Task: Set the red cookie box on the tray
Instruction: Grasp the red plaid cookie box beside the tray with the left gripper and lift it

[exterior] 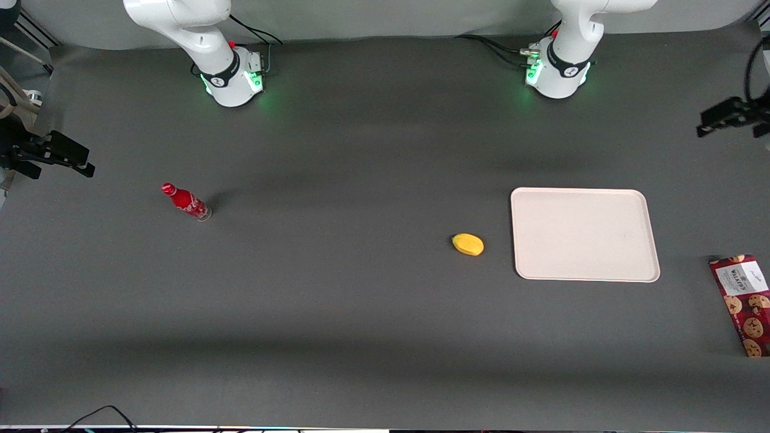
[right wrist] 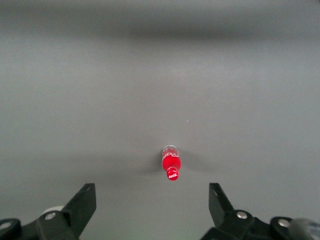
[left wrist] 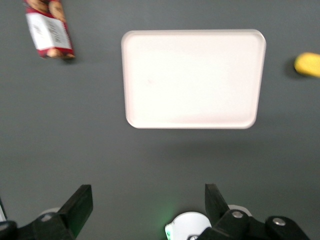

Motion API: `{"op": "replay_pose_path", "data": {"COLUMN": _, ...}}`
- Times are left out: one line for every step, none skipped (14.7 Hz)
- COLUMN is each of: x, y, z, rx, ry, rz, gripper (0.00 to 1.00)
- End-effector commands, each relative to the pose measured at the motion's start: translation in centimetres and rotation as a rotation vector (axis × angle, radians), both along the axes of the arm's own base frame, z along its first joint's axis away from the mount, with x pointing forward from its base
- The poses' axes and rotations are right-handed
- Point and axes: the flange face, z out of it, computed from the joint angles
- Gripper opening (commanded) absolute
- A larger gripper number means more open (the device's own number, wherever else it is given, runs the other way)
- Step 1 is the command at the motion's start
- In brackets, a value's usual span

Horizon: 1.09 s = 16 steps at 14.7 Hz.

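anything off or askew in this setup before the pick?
One thing: the red cookie box lies flat at the working arm's end of the table, skewed to the tray and cut off by the front view's edge. The tray holds nothing. The gripper hangs open high above the table, holding nothing. Soda bottle stands upright; no spills.

Item: red cookie box point(exterior: 744, 304), lying on the bench point(exterior: 361, 300) toward the working arm's end. Its white label panel is showing no readable brand name; the smaller print is proving illegible. Item: gripper point(left wrist: 148, 207), hanging high above the bench, bearing no readable marking.
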Motion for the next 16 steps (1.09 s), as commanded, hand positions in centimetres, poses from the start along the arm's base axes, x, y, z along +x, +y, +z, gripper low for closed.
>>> {"op": "replay_pose_path", "data": {"x": 6.3, "y": 3.3, "z": 0.1, "rx": 0.072, "ry": 0.002, "rz": 0.066, "gripper": 1.00}}
{"op": "replay_pose_path", "data": {"x": 7.9, "y": 4.1, "z": -0.6, "rx": 0.089, "ry": 0.005, "rz": 0.069, "gripper": 1.00}}
{"op": "replay_pose_path", "data": {"x": 9.5, "y": 5.5, "z": -1.7, "rx": 0.111, "ry": 0.008, "rz": 0.074, "gripper": 1.00}}
{"op": "replay_pose_path", "data": {"x": 11.2, "y": 6.9, "z": -2.9, "rx": 0.136, "ry": 0.015, "rz": 0.074, "gripper": 1.00}}
{"op": "replay_pose_path", "data": {"x": 12.6, "y": 8.5, "z": -4.3, "rx": 0.162, "ry": 0.025, "rz": 0.082, "gripper": 1.00}}
{"op": "replay_pose_path", "data": {"x": 14.3, "y": 10.2, "z": -6.1, "rx": 0.192, "ry": 0.021, "rz": 0.076, "gripper": 1.00}}
{"op": "replay_pose_path", "data": {"x": 15.8, "y": 11.7, "z": -8.5, "rx": 0.218, "ry": 0.014, "rz": 0.039, "gripper": 1.00}}
{"op": "replay_pose_path", "data": {"x": 16.9, "y": 13.4, "z": -10.8, "rx": 0.235, "ry": 0.001, "rz": 0.003, "gripper": 1.00}}
{"op": "replay_pose_path", "data": {"x": 17.9, "y": 14.8, "z": -13.1, "rx": 0.231, "ry": -0.030, "rz": -0.025, "gripper": 1.00}}
{"op": "replay_pose_path", "data": {"x": 18.7, "y": 16.0, "z": -15.4, "rx": 0.212, "ry": -0.055, "rz": -0.040, "gripper": 1.00}}
{"op": "replay_pose_path", "data": {"x": 19.3, "y": 17.3, "z": -18.1, "rx": 0.195, "ry": -0.069, "rz": -0.055, "gripper": 1.00}}
{"op": "replay_pose_path", "data": {"x": 19.9, "y": 18.5, "z": -21.2, "rx": 0.179, "ry": -0.096, "rz": -0.070, "gripper": 1.00}}
{"op": "replay_pose_path", "data": {"x": 20.5, "y": 18.9, "z": -24.0, "rx": 0.190, "ry": -0.102, "rz": -0.093, "gripper": 1.00}}
{"op": "replay_pose_path", "data": {"x": 20.5, "y": 20.2, "z": -25.9, "rx": 0.204, "ry": -0.102, "rz": -0.089, "gripper": 1.00}}
{"op": "replay_pose_path", "data": {"x": 20.8, "y": 20.6, "z": -28.3, "rx": 0.216, "ry": -0.100, "rz": -0.100, "gripper": 1.00}}
{"op": "replay_pose_path", "data": {"x": 21.0, "y": 20.8, "z": -29.9, "rx": 0.227, "ry": -0.103, "rz": -0.131, "gripper": 1.00}}
